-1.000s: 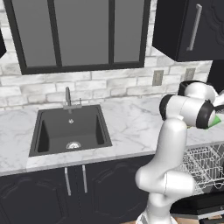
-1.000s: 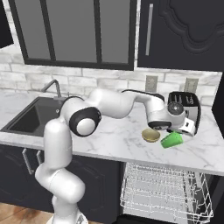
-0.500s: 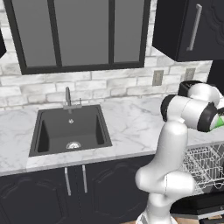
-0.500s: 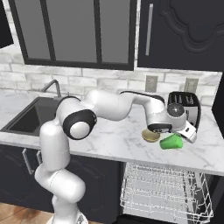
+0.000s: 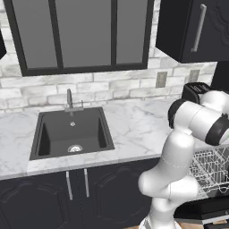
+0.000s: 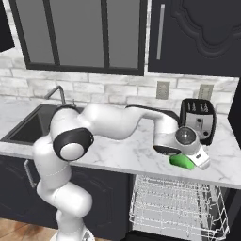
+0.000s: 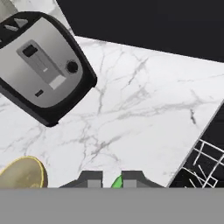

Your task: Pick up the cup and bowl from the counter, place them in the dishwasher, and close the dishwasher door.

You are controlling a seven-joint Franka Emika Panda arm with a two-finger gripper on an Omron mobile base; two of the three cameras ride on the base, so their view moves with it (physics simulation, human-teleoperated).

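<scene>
Running the width of the scene, the counter (image 6: pixel 127 157) is carrying the sink (image 5: pixel 71 133), whose black basin is holding nothing but its drain and is sitting under a faucet (image 5: pixel 69 99) at the back wall. Below the counter's right end, the dishwasher (image 6: pixel 176 207) is standing open, its white wire rack (image 6: pixel 174 200) pulled forward and holding no dishes (the lowered door itself is hard to make out at the picture's bottom edge). A black and silver toaster (image 6: pixel 197 120) is sitting on the counter near the wall, above the dishwasher. The gripper (image 7: pixel 112 179) is hanging just over the counter in front of the toaster, its fingers closing around the cup (image 6: pixel 181 161), which is green and lying on its side in the grasp; in the hand view a sliver of green is showing between the two dark tips. The bowl (image 7: pixel 22 174), tan and round, is resting on the marble just beside the gripper, close to the toaster; what is inside it cannot be told.
</scene>
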